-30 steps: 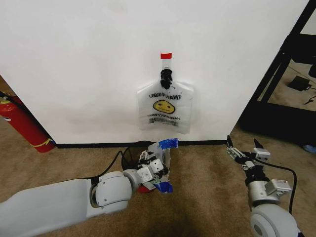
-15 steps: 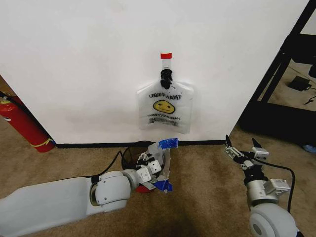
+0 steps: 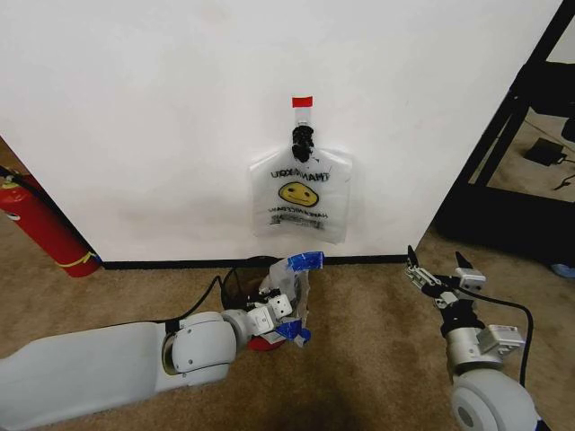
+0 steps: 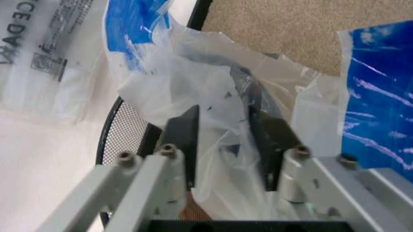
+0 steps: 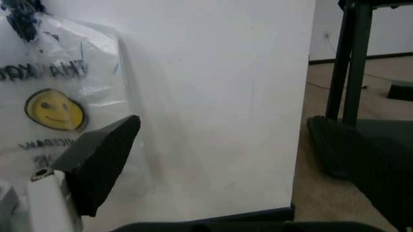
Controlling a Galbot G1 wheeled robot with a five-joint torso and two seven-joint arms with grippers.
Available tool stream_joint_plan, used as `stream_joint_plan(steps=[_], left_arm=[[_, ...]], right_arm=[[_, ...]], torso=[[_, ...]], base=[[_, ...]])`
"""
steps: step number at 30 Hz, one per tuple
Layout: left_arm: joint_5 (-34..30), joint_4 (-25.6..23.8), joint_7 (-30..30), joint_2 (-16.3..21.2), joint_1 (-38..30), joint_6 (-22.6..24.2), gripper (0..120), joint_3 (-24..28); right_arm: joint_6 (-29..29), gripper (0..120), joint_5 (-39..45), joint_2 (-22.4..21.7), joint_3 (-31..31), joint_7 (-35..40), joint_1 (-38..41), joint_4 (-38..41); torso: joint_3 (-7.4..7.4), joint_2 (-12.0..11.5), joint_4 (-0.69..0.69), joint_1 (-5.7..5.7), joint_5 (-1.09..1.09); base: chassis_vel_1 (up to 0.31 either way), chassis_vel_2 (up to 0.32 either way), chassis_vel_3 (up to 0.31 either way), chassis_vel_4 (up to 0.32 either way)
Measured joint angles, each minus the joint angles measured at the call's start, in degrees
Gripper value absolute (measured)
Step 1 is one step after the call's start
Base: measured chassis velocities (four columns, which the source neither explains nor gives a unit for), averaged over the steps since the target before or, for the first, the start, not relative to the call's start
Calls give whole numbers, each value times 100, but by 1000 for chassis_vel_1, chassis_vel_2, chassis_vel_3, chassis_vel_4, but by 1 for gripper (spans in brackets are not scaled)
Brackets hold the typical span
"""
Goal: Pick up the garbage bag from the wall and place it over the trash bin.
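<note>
Left gripper [image 3: 280,310] is sitting low over the small round black wire-mesh trash bin [image 3: 241,280], jaws partly closed and pinching a fold of the thin translucent white plastic garbage bag with blue tape pieces [image 3: 301,296]; in the left wrist view the film is bunching between the two dark fingers [image 4: 185,140] with the mesh rim just behind. So the bag is hanging at the bin's right side, crumpled, with no sign of it being spread over the rim. Right gripper [image 3: 437,274] is idling above the carpet off to the right, fingers spread, holding nothing. Risks as I'm judging them: the left is gripping only a thin wad of slippery film, so it could be slipping out on any sideways pull; the mouth looks collapsed, so lowering may just be dumping a lump on one side rather than sleeving the rim; the light bin could be tipping or skating on the beige carpet [image 3: 377,314] if the bag snags on the mesh. Also a similar smiley-face bag with mirrored print [image 3: 300,196] is hanging on the black hook [image 3: 300,144] on the plain white wall [image 3: 162,126] directly above, so there's a mix-up risk.
</note>
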Motion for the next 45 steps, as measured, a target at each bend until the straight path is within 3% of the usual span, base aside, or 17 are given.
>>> stream_joint_plan(steps=[11,14,24,31,37,42,45], left_arm=[[-234,-20,-73,-10,-67,0,11,77],[-370,-30,-129,14,-18,0,0,5],[-767,-43,-335,-20,177,-1,0,-246],[-1660,-246,-1083,-171,595,-1,0,-958],[-1799,-302,-1290,-131,1205,-1,0,-1616],[-1849,-302,-1398,-107,1753,-1,0,-2135],[-1872,-289,-1468,-163,2031,-1,0,-2396]], right_arm=[[-8,100,-6,-80,-23,-10,-65,62],[-53,100,2,-127,-78,-15,-56,95],[-147,100,120,-258,-122,-13,-11,155],[-341,100,503,-527,-246,-13,-78,259],[-591,100,768,-994,-587,-547,-75,340],[-750,100,1038,-1488,-1318,-986,390,180],[-893,100,1416,-1716,-2053,-1143,1050,-144]], torso=[[0,0,0,0,0],[0,0,0,0,0],[0,0,1,0,0],[0,0,-1,0,0],[0,0,0,0,0],[0,0,1,0,0],[0,0,4,0,1]], base=[[0,0,0,0],[0,0,0,0],[0,0,0,0],[0,0,0,0],[0,0,0,0],[0,0,0,0],[0,0,0,0]])
